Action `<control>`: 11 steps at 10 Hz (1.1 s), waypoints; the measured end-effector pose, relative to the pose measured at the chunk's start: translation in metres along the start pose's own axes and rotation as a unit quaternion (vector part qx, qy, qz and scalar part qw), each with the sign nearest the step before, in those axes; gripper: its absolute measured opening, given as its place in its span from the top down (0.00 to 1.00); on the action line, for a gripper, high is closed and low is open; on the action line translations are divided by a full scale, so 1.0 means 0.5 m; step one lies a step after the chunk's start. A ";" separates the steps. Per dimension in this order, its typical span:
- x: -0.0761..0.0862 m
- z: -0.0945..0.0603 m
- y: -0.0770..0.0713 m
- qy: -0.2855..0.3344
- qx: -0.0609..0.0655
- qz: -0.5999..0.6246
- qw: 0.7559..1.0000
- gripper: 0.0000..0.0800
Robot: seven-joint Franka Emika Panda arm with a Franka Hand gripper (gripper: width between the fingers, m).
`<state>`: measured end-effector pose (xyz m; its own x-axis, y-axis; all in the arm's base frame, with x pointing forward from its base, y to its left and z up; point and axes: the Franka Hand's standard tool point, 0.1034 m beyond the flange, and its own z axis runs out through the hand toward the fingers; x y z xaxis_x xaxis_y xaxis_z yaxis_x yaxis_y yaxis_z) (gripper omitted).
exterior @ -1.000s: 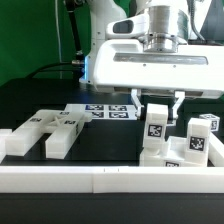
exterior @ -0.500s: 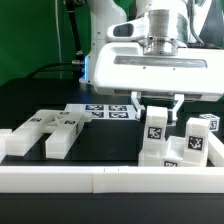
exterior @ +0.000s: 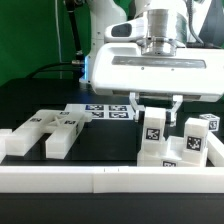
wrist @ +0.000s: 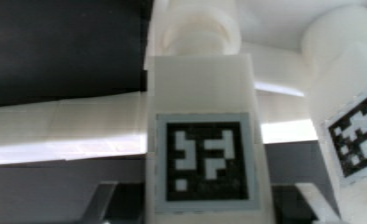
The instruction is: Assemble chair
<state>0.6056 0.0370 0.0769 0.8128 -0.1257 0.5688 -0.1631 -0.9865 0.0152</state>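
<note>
In the exterior view an upright white chair bar (exterior: 154,130) with a black-and-white tag stands at the right, among other white chair parts (exterior: 192,146). My gripper (exterior: 157,113) hangs straight over it, one finger on each side of the bar's top. In the wrist view the same tagged bar (wrist: 201,120) fills the middle. The jaws are open around the bar, not gripping it. What the bar's foot rests in is hidden by the other parts.
A second group of white chair parts (exterior: 45,132) lies at the exterior view's left. The marker board (exterior: 100,111) lies flat behind the middle. A long white border rail (exterior: 100,180) runs along the front edge. A green backdrop is at the left.
The fingers are still open around the tagged bar. The bar now sits slightly lower and further toward the exterior view's left.
</note>
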 end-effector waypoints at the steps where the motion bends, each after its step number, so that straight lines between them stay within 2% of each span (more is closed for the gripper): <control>1: -0.002 0.001 0.000 -0.003 0.000 0.000 1.000 0.53; 3: -0.003 0.002 0.002 -0.008 0.000 -0.002 1.000 0.22; 6: 0.015 -0.003 0.006 -0.019 0.003 -0.006 1.000 0.19; 9: 0.045 -0.032 0.009 -0.040 0.012 -0.006 0.999 0.19; 11: 0.056 -0.038 0.014 -0.044 0.013 -0.003 0.999 0.19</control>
<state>0.6168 0.0288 0.1087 0.8599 -0.1268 0.4945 -0.1438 -0.9896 -0.0037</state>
